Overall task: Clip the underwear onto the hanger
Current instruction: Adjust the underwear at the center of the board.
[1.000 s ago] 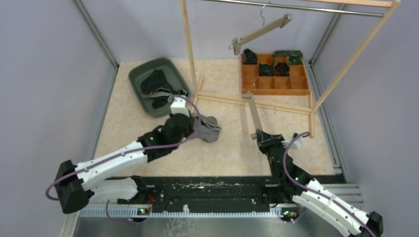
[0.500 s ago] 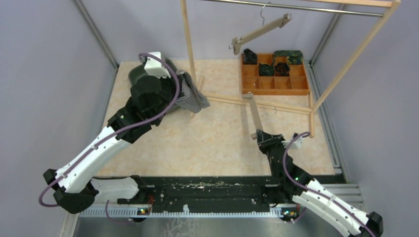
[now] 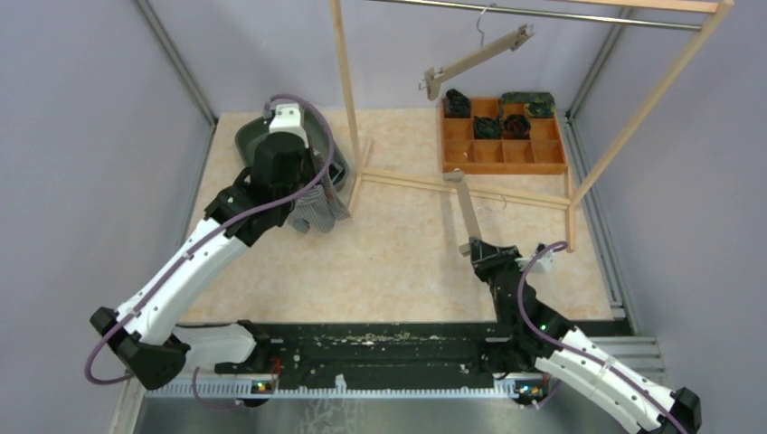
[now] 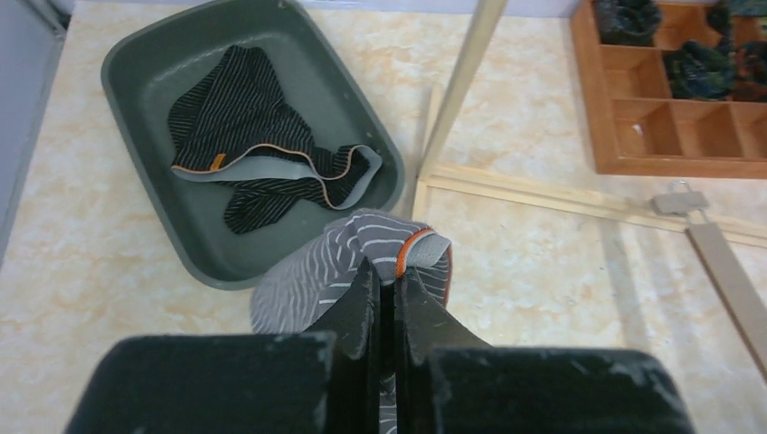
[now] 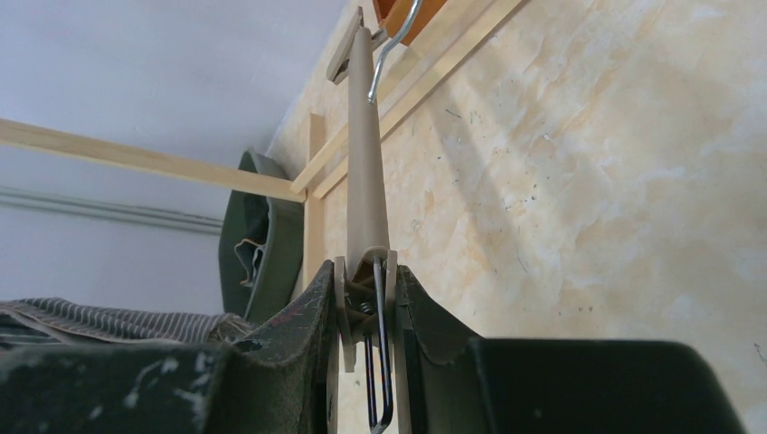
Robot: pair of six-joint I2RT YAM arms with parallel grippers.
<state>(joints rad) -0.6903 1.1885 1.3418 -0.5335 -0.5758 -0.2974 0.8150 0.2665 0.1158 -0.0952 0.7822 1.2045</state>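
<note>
My left gripper [image 3: 306, 201] is shut on grey striped underwear [image 3: 318, 210] with an orange-trimmed waistband [image 4: 418, 246], holding it above the table beside the green tub. My right gripper [image 3: 480, 250] is shut on the clip [image 5: 366, 298] at one end of a beige wooden hanger [image 3: 467, 206], which points away from it toward the rack base. In the right wrist view the hanger bar [image 5: 366, 154] runs up to its metal hook [image 5: 391, 41]. A second hanger [image 3: 475, 60] hangs from the rail at the back.
A green tub [image 3: 251, 143] at the back left holds dark striped underwear [image 4: 244, 127]. A wooden rack [image 3: 345, 99] stands mid-table with base rails [image 3: 425, 183] on the surface. A wooden divided tray [image 3: 503, 145] with rolled dark garments sits at the back right.
My left arm lifted the grey underwear from mid-table, swung it back toward the tub, and now holds it high beside the tub. The right arm has not moved.
</note>
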